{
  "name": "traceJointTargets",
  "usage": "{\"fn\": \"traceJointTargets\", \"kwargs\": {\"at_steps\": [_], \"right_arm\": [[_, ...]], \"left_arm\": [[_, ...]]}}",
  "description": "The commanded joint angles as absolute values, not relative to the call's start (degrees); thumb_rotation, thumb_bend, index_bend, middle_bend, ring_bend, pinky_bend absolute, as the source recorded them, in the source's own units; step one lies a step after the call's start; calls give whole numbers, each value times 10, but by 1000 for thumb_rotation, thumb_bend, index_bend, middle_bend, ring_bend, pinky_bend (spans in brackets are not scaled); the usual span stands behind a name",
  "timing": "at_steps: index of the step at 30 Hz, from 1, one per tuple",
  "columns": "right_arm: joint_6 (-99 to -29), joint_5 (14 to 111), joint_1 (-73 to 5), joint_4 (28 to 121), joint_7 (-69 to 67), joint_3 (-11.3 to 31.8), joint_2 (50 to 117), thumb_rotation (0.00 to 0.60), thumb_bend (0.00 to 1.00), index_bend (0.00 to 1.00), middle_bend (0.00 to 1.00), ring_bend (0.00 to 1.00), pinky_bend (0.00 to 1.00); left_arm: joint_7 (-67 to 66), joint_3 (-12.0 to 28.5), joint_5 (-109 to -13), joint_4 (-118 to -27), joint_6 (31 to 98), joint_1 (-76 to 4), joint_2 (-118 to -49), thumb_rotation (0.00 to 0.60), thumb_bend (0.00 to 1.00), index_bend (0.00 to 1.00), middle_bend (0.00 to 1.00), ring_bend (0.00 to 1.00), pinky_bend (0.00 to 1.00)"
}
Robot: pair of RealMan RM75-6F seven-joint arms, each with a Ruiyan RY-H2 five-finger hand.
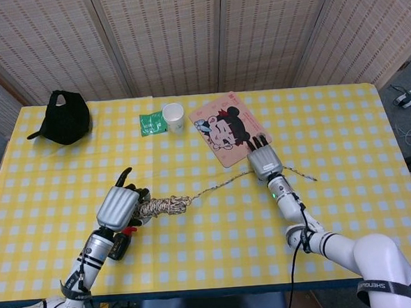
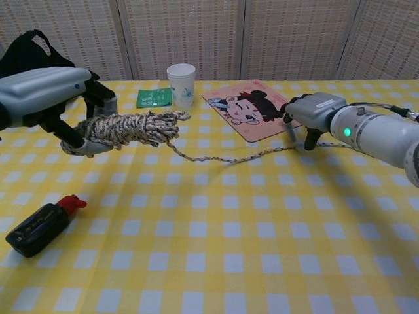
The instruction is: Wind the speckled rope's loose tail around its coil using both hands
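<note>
The speckled rope's coil (image 1: 163, 206) (image 2: 127, 129) is held off the table by my left hand (image 1: 118, 207) (image 2: 46, 91), which grips its left end. The loose tail (image 1: 218, 187) (image 2: 229, 157) runs right from the coil across the checked tablecloth, passing under my right hand (image 1: 264, 161) (image 2: 308, 112). That hand hovers low over the tail with its fingers apart and pointing down. I cannot tell whether they touch the tail. The tail's far end (image 1: 312, 178) lies beyond the hand.
A pink cartoon mat (image 1: 225, 128) lies just behind my right hand. A paper cup (image 1: 173, 116), a green packet (image 1: 151, 122) and a black cap (image 1: 67, 117) sit at the back. A black bottle with a red cap (image 2: 39, 226) lies below my left hand.
</note>
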State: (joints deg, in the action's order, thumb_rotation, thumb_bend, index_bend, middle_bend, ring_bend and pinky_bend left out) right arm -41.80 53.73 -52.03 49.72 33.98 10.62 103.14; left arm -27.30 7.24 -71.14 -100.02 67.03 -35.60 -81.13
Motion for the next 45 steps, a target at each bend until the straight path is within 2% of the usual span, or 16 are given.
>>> {"fn": "traceJointTargets", "kwargs": {"at_steps": [1,12,20,32,39,45], "right_arm": [[-417,535,-520,496,343,106,1032,600,306,505,108,0,0],[-412,528,-519,495,353,105,1033,600,306,516,119,0,0],[-409,522,-519,489,356,107,1035,600,306,559,146,0,0],[-411,522,-515,495,356,105,1029,600,373,579,165,0,0],[-437,541,-504,560,331,114,985,600,447,584,172,0,0],[-480,581,-483,670,301,116,913,600,496,595,179,0,0]], "left_arm": [[-272,73,-712,-999,670,-356,-811,543,290,745,718,486,0],[-270,72,-712,-996,669,-354,-814,539,290,745,718,486,0],[-269,74,-711,-995,670,-353,-814,537,290,745,718,486,0],[-251,87,-709,-995,678,-350,-808,539,290,747,718,486,0],[-225,105,-701,-1002,687,-346,-795,540,290,748,718,486,0],[-210,128,-669,-1003,682,-349,-783,552,290,753,724,488,0]]}}
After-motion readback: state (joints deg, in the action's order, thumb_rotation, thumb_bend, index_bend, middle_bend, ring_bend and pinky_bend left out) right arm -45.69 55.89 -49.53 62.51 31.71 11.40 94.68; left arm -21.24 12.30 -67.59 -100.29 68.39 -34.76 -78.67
